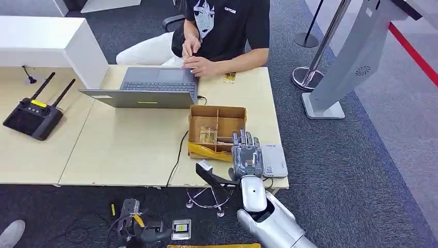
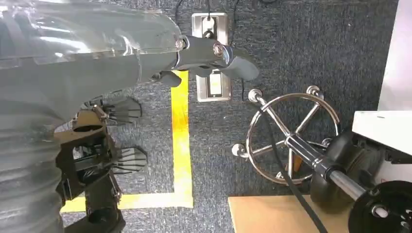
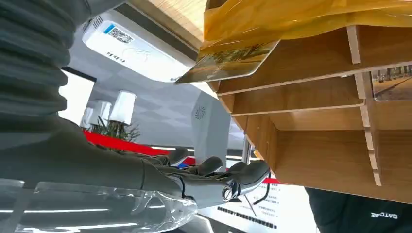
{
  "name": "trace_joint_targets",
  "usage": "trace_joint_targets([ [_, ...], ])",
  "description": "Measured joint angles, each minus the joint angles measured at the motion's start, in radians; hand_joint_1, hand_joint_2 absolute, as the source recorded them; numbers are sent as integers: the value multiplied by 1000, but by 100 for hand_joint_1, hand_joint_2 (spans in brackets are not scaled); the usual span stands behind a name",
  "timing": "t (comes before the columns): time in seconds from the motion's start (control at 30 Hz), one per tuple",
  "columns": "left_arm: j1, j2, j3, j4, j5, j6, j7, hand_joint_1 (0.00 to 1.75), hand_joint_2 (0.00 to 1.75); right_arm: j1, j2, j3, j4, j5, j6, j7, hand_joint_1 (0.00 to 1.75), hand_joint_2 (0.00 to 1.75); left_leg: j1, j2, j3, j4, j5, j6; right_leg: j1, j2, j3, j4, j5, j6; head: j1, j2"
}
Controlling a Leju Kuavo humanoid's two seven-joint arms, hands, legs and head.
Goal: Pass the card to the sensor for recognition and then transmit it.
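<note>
My right hand (image 1: 247,155) hovers above the table's front edge with its fingers stretched out and nothing in them. It is over the right front corner of the wooden divided box (image 1: 230,114) and beside the white sensor (image 1: 275,160). Picture cards (image 1: 208,135) lie in a box compartment. In the right wrist view one card (image 3: 228,63) juts from the box's corner toward the sensor (image 3: 131,46), apart from my fingers (image 3: 214,174). My left hand (image 2: 97,63) hangs low over the carpet, its thumb (image 2: 218,56) out, holding nothing.
A person sits at the far side with a hand by the open laptop (image 1: 150,88). A black cable (image 1: 178,155) runs past the box. A black controller (image 1: 32,118) lies at the left. Below the table are a chrome chair base (image 2: 291,141) and a floor socket (image 2: 209,29).
</note>
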Motion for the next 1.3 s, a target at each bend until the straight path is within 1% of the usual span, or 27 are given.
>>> trace_joint_targets([
  [0.1,0,-1,0,0,0,0,0,0,175,0,0,0,0,0,0,0,0,175,0,0,0,0,0,0,0,0,0,0,0,0,0,0],
  [0.13,0,-2,0,0,0,0,0,0,175,0,0,0,0,0,0,0,3,175,0,0,0,0,0,0,0,0,0,0,0,0,0,0],
  [0.17,0,-2,0,0,0,0,0,0,175,0,0,0,0,0,0,0,52,175,0,0,0,0,0,0,0,0,0,0,0,0,0,0],
  [0.2,0,-2,0,0,0,0,0,0,175,0,0,0,0,0,0,0,161,175,0,0,0,0,0,0,0,0,0,0,0,0,0,0],
  [0.23,0,-2,0,0,0,0,0,0,175,0,0,0,0,0,0,-1,161,175,0,0,0,0,0,0,0,0,0,0,0,0,0,0],
  [0.27,0,-2,0,0,0,0,0,0,175,0,0,0,0,0,1,-1,175,175,0,0,0,0,0,0,0,0,0,0,0,0,0,0],
  [0.47,1,-2,0,0,0,3,1,0,175,0,1,0,0,-8,15,-11,175,175,0,0,0,0,0,0,0,0,0,0,0,0,0,0],
  [0.9,1,-2,0,0,10,6,5,0,175,0,2,0,1,-21,10,-30,175,175,0,0,0,0,0,0,0,0,0,0,0,0,0,0],
  [0.97,1,-2,0,0,11,9,5,0,175,-1,5,0,4,-26,-1,-42,175,175,0,0,0,0,0,0,0,0,0,0,0,0,0,0],
  [1.1,1,-2,0,0,22,13,5,0,175,-9,19,0,19,-31,-45,-62,175,175,0,0,0,0,0,0,0,0,0,0,0,0,0,0],
  [1.3,2,-2,0,0,31,18,5,0,175,-30,33,0,29,-33,-90,-64,175,175,0,0,0,0,0,0,0,0,0,0,0,0,0,0],
])
